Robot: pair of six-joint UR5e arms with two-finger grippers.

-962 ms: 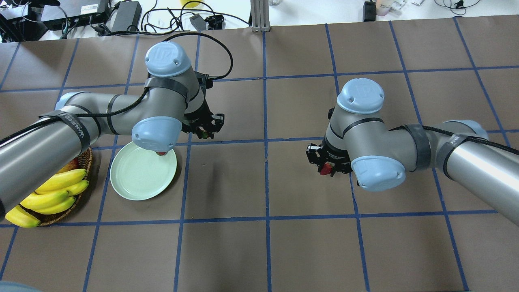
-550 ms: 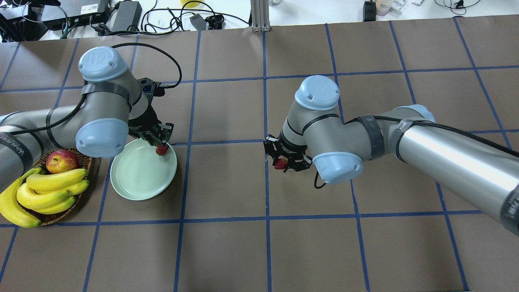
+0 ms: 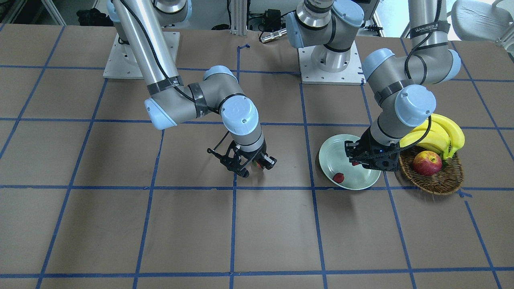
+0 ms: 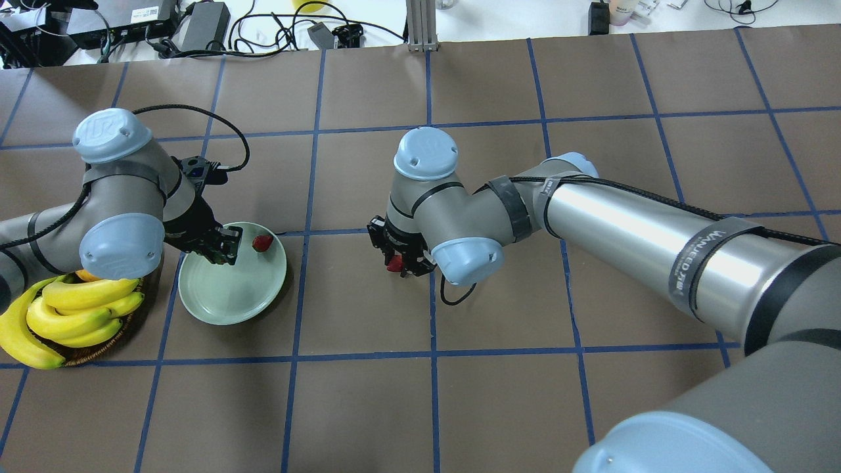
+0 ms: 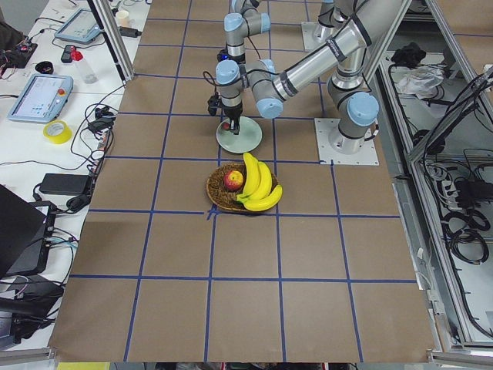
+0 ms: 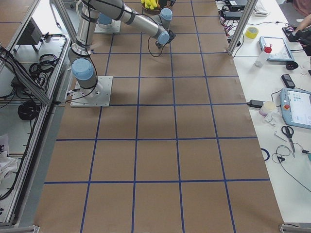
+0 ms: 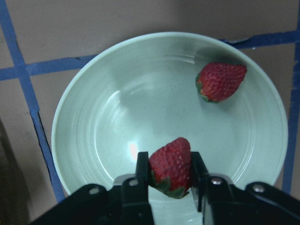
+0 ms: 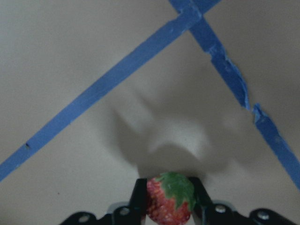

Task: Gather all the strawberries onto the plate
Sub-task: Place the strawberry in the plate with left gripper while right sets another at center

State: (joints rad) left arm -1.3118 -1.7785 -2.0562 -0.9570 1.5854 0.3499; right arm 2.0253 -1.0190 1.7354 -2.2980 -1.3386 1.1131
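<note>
Plate [image 4: 223, 299] sits on the table [image 4: 499, 407] just beside the basket [image 3: 437, 184] of bananas [image 3: 435, 134] and an apple [image 3: 427, 162]. One strawberry [image 7: 220, 80] lies on it near the rim. My left gripper [image 4: 222, 253] hangs over the plate, pinching a second strawberry [image 7: 171, 161]. My right gripper [image 4: 401, 257] pinches the third strawberry [image 8: 168, 201], green cap showing, above the table near a tape crossing [image 8: 190, 16], well apart from the plate. I see each held strawberry squeezed from both sides in the wrist views.
</note>
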